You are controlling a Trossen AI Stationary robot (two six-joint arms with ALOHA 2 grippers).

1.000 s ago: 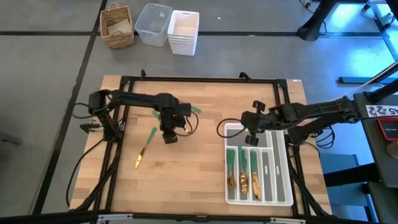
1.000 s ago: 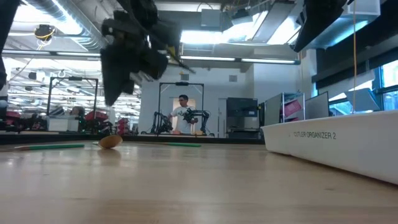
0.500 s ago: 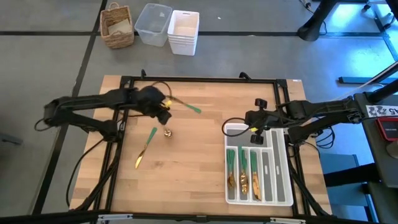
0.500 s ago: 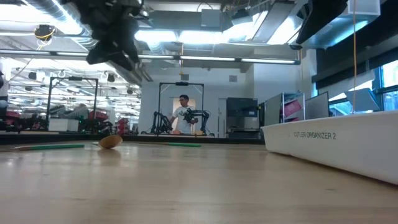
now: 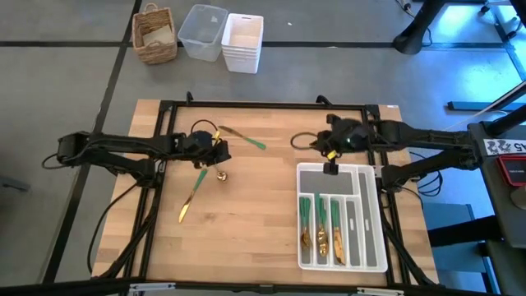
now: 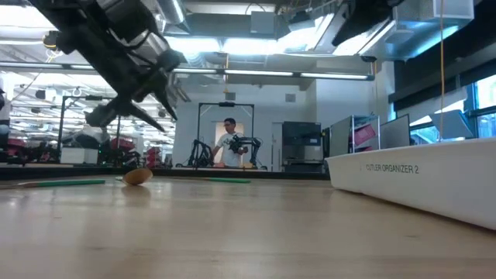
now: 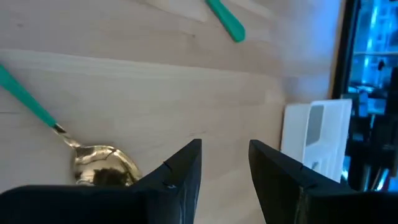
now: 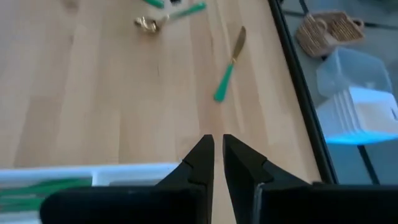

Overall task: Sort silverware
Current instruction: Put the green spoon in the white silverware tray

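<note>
Gold spoon (image 7: 99,167) free beside left fingers (image 7: 186,168), parted | right fingers (image 8: 200,158) nearly closed, empty

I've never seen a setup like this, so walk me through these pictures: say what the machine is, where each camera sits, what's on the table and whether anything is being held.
It is a robot with two dark arms at a wooden table. One camera looks straight down from above, one sits at table-top level, and one rides on each wrist.

On the right stands a white cutlery tray that already holds several green-handled gold pieces. Three pieces lie loose on the wood: a knife, a spoon and another knife farther back.

The left pincer hovers above the spoon, open and empty. The right pincer hangs just past the tray's far end, its fingers nearly together, with nothing between them. So nothing is held now.
</note>
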